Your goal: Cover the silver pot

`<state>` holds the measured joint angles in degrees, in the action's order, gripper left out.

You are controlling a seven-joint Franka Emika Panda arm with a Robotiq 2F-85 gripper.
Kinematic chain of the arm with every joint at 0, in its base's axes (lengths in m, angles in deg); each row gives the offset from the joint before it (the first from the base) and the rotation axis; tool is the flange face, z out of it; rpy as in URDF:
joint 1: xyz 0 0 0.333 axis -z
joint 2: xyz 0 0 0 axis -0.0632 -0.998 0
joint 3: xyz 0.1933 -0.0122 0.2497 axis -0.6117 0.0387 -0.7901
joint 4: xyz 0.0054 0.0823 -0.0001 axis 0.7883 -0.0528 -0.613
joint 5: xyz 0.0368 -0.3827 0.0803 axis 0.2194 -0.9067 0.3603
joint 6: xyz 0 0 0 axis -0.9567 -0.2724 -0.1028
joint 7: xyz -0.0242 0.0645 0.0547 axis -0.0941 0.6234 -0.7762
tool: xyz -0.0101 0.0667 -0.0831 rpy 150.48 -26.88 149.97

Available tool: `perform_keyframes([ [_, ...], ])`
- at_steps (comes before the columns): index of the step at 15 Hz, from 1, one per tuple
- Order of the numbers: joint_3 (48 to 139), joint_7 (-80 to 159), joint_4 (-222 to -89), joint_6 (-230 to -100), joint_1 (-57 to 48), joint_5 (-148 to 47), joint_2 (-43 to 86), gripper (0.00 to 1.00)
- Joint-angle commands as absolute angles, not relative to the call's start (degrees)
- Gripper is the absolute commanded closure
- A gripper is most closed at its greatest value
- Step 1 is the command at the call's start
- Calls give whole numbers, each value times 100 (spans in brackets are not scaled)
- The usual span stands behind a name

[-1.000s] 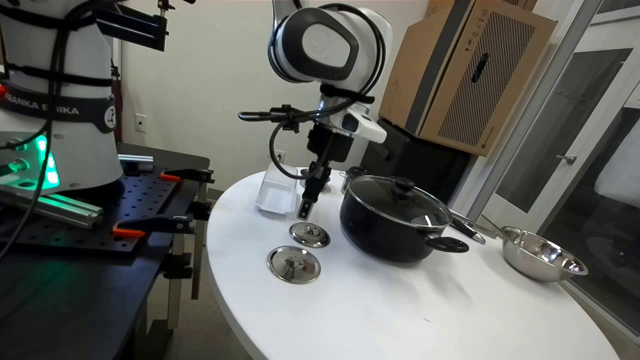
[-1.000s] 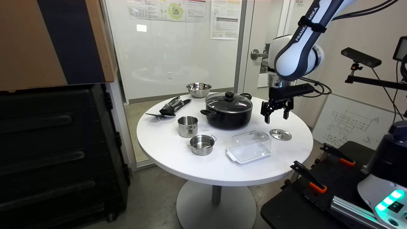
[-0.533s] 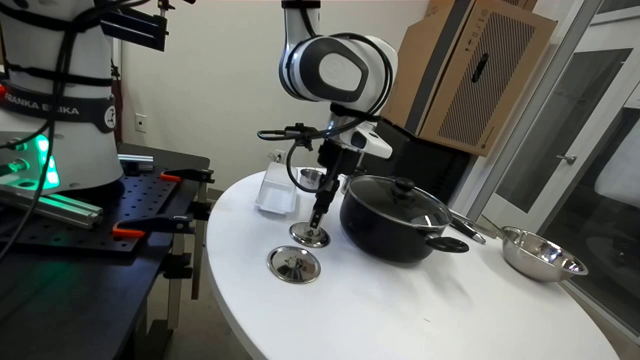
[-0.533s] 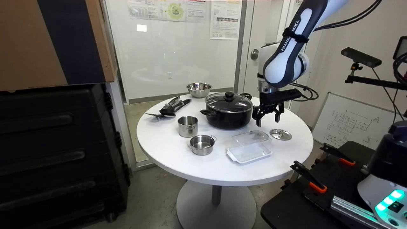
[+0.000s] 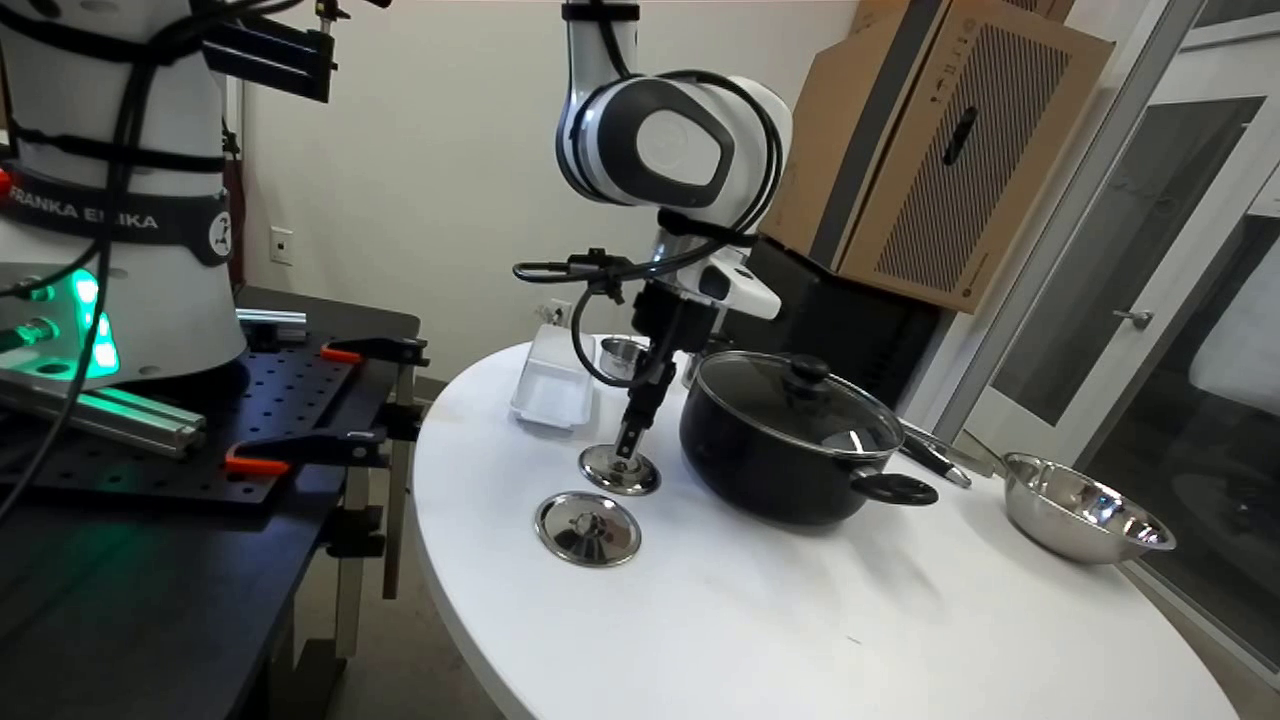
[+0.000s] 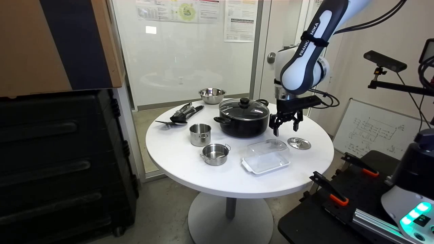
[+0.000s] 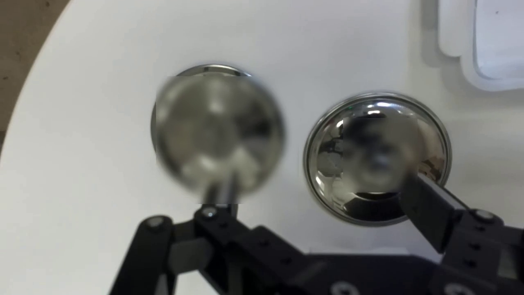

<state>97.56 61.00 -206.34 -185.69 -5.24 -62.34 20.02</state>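
The low silver pot (image 6: 215,162) stands uncovered on the round white table (image 6: 179,166); in an exterior view it shows partly behind the arm (image 5: 617,350). Two round silver lids lie flat near the robot: a left lid (image 7: 217,135) and a right lid (image 7: 327,164) in the wrist view, parts blurred. An exterior view shows them as the front lid (image 5: 588,530) and rear lid (image 5: 605,480); another shows one lid plainly (image 6: 299,143). My gripper (image 6: 286,130) is open and empty above the lids. In the wrist view (image 7: 319,188) its fingertips overlap the lids' lower edges.
A big black lidded pot (image 6: 244,127) stands close beside my gripper. A clear container (image 6: 266,164) lies between the lids and the silver pot. A taller silver pot (image 6: 200,137), black-handled utensils (image 6: 186,114) and a silver bowl (image 6: 212,98) also stand or lie on the table.
My gripper has moved down and toward the black pot, over the rear lid, mostly in the first half second. Since then it is nearly still. The lids and pots have not moved.
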Motion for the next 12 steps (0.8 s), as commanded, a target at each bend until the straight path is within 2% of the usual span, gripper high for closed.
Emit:
perform_keyframes([
  [1, 9723, 5945, -20607, -18774, -696, -5965, 1796, 0],
  [12, 9793, 5966, -20423, -19058, -908, -5609, 1407, 0],
])
